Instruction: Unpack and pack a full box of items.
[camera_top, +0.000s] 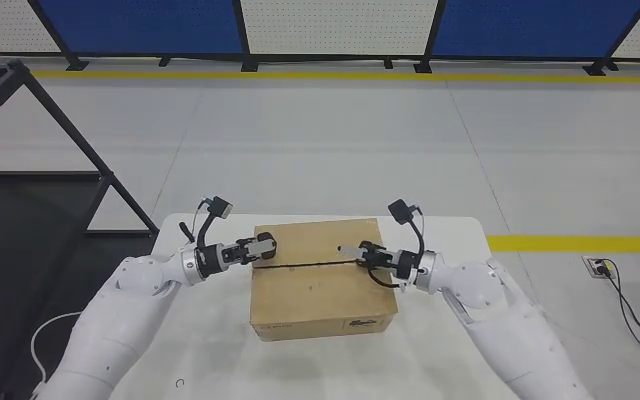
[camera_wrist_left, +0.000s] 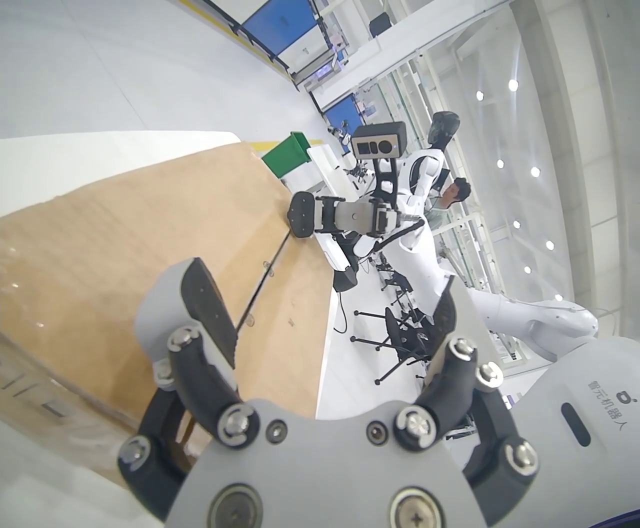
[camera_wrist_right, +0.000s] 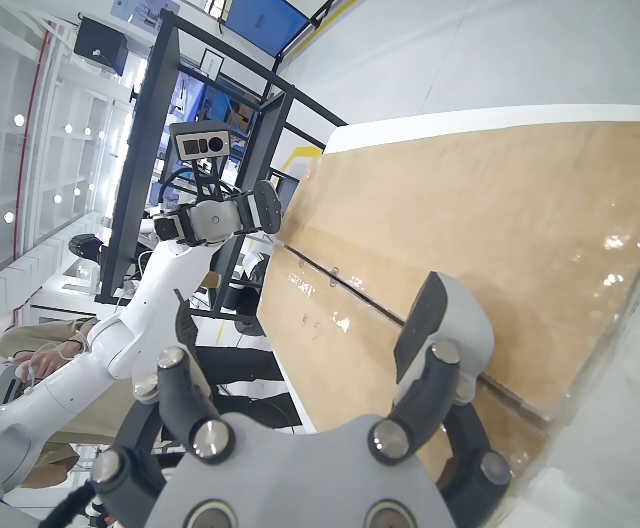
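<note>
Top view shows you a closed cardboard box (camera_top: 320, 290) sitting in the middle of the white bench (camera_top: 225, 335). Its two top flaps meet in a dark seam (camera_top: 310, 264) that runs across the lid from side to side. Your left claw (camera_top: 264, 248) is at the left end of that seam and your right claw (camera_top: 362, 258) is at the right end. You cannot tell whether either one touches the cardboard.

In the left wrist view your left claw (camera_wrist_left: 325, 305) is spread wide with nothing between its fingers, one pad (camera_wrist_left: 207, 300) over the lid beside the seam. In the right wrist view your right claw (camera_wrist_right: 305, 325) is likewise spread and empty, one pad (camera_wrist_right: 422, 325) over the seam.
</note>
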